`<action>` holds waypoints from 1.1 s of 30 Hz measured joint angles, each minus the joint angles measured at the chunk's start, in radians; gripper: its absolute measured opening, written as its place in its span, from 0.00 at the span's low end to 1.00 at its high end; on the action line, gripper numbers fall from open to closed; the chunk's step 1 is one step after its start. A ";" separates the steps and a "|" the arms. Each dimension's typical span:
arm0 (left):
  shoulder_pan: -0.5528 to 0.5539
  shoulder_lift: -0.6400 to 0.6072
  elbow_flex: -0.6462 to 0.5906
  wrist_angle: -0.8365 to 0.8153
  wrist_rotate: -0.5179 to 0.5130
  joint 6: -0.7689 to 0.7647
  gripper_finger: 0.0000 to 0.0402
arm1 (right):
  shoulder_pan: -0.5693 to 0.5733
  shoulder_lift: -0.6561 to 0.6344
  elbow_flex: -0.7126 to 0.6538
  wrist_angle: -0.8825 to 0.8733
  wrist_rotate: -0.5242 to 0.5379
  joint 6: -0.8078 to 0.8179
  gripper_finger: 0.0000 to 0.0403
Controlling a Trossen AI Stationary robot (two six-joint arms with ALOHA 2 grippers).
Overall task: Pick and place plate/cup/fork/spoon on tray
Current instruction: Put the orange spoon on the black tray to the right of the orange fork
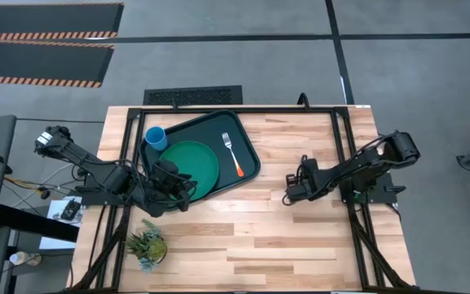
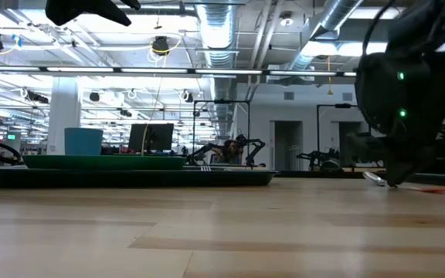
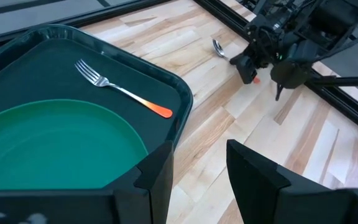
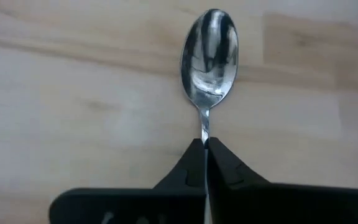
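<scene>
While the spoon (image 4: 209, 59) is hidden in the high view, it is shown pinched at the neck by the right gripper (image 4: 204, 148); the left gripper (image 3: 197, 165) is part open above the tray (image 3: 182, 99).

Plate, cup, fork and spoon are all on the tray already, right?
Not the spoon. The right wrist view shows it on the bare wood, its neck pinched in the right claw. The plate, cup and fork are on the tray.

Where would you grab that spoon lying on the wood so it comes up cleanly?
By its thin neck or handle, from straight above. The spoon lies flat on the table, so only its narrow stem fits between two fingers; the bowl is too wide and curved. The right gripper is already shut on that neck, just behind the bowl.
</scene>
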 joint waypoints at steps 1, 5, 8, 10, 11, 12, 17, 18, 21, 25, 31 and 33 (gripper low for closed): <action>0.000 0.000 0.000 0.000 0.000 0.000 0.33 | 0.001 -0.007 0.011 -0.011 -0.007 0.002 0.01; 0.000 0.000 0.000 0.000 0.000 0.001 0.33 | 0.001 -0.045 0.044 -0.061 -0.003 -0.002 0.02; 0.000 0.000 0.000 0.000 0.000 0.002 0.33 | 0.000 -0.068 0.061 -0.067 0.013 -0.035 0.01; 0.000 0.000 0.000 0.000 0.000 0.005 0.33 | 0.000 -0.076 0.078 -0.060 0.023 -0.050 0.01; 0.000 0.000 0.000 0.000 -0.001 0.005 0.33 | 0.001 -0.079 0.088 -0.057 0.026 -0.063 0.01; 0.000 0.000 0.000 0.000 -0.001 0.005 0.33 | 0.001 -0.080 0.099 -0.055 0.034 -0.078 0.01; 0.000 0.000 0.000 0.001 -0.003 0.005 0.33 | -0.031 -0.080 0.187 0.049 0.069 -0.257 0.01; 0.000 0.000 0.000 0.001 -0.003 0.004 0.33 | -0.044 -0.080 0.205 0.088 0.075 -0.309 0.01; 0.000 0.000 0.000 0.001 -0.004 0.004 0.33 | -0.096 -0.080 0.255 0.197 0.085 -0.468 0.01; 0.000 0.000 0.000 0.001 -0.005 0.004 0.33 | -0.178 -0.053 0.319 0.305 0.073 -0.642 0.02; 0.000 0.000 0.001 0.001 -0.008 0.004 0.33 | -0.268 0.081 0.455 0.356 0.011 -0.810 0.02; 0.000 0.000 0.001 -0.001 -0.007 0.004 0.33 | -0.284 0.137 0.515 0.365 0.006 -0.846 0.02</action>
